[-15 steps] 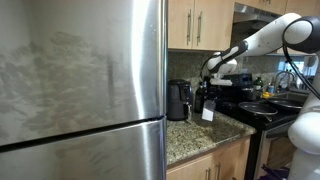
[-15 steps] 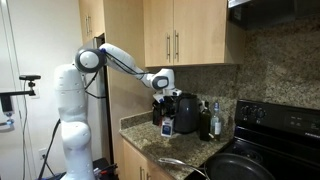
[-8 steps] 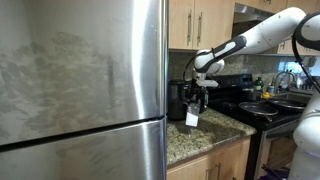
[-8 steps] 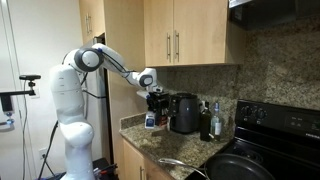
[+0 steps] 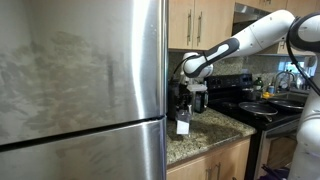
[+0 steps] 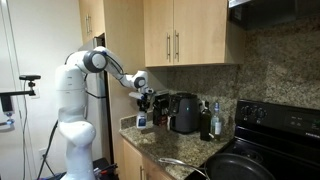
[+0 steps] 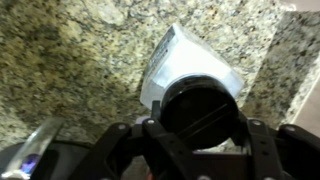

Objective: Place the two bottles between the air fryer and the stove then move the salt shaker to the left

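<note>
Fingers (image 7: 150,132) of the gripper (image 7: 200,120): closed from both sides on the dark round cap of the salt shaker (image 7: 185,65), whose pale body hangs below them over the speckled granite counter (image 7: 70,50). Salt shaker, in both exterior views (image 5: 183,124) (image 6: 141,120): upright, low over the counter end just beside the steel refrigerator (image 5: 80,90); whether its base touches the stone cannot be told. Gripper (image 5: 187,100) (image 6: 143,104): pointing straight down, on a white arm (image 6: 105,62). Air fryer (image 6: 183,112): black, standing on the counter just beside the shaker, on the side toward the stove. Two bottles (image 6: 211,120): one dark, one clear, upright, close together at the back of the counter, between the air fryer and the stove (image 6: 285,122). Stove: black, with a raised back panel; a dark pan (image 6: 240,166) sits on it. Wooden wall cabinets (image 6: 185,35): above the counter, doors shut.
</note>
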### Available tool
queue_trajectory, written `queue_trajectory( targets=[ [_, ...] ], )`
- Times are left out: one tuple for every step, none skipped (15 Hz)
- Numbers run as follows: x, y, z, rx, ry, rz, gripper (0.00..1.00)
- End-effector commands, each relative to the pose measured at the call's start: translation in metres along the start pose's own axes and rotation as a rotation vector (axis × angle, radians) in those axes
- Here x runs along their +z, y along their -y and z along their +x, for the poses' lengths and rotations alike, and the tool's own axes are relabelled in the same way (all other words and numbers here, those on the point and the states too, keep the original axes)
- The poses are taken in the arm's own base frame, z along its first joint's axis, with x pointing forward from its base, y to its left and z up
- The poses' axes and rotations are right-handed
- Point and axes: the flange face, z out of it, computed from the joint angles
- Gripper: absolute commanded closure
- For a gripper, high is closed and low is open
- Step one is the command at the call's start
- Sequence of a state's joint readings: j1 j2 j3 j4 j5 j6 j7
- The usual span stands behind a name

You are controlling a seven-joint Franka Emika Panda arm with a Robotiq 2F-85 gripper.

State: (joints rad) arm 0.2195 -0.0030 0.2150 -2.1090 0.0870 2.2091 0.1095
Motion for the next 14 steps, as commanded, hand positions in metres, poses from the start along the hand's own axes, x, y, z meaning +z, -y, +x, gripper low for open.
queue_trajectory(
  targets=[
    [0.014, 0.062, 0.031, -0.154, -0.018, -0.014, 0.69],
    [0.012, 0.071, 0.033, -0.171, -0.045, -0.037, 0.69],
    [0.014, 0.064, 0.014, -0.138, -0.008, -0.020, 0.44],
    [0.018, 0.073, 0.020, -0.156, -0.019, -0.028, 0.44],
    [0.021, 0.076, 0.024, -0.163, -0.021, -0.030, 0.44],
    [0.023, 0.075, 0.027, -0.164, -0.022, -0.031, 0.69],
    [0.033, 0.072, 0.031, -0.162, -0.032, -0.043, 0.69],
    [0.041, 0.074, 0.034, -0.162, -0.049, -0.037, 0.69],
    [0.047, 0.077, 0.038, -0.159, -0.077, -0.034, 0.69],
    [0.053, 0.078, 0.041, -0.147, -0.112, -0.018, 0.69],
    [0.058, 0.080, 0.044, -0.144, -0.148, -0.015, 0.69],
    [0.063, 0.080, 0.048, -0.142, -0.179, -0.016, 0.69],
    [0.068, 0.081, 0.050, -0.135, -0.204, -0.015, 0.69],
    [0.072, 0.080, 0.051, -0.135, -0.191, -0.028, 0.69]
  ],
)
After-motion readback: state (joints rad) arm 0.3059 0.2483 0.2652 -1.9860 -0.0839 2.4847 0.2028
